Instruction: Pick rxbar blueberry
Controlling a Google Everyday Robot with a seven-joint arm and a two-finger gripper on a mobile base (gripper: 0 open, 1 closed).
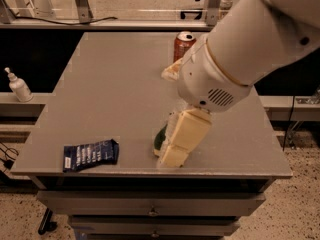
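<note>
The rxbar blueberry [91, 154] is a flat dark-blue wrapper with white lettering. It lies at the front left of the grey table [115, 89], close to the front edge. My gripper [174, 157] is cream-coloured and hangs from the large white arm [240, 54]. It points down at the table's front middle, about a hand's width to the right of the bar and apart from it. It holds nothing that I can see.
A green sponge [161, 137] lies mostly hidden behind the gripper. A red soda can [183, 45] stands at the back of the table, partly behind the arm. A white pump bottle [19, 86] stands on a shelf to the left.
</note>
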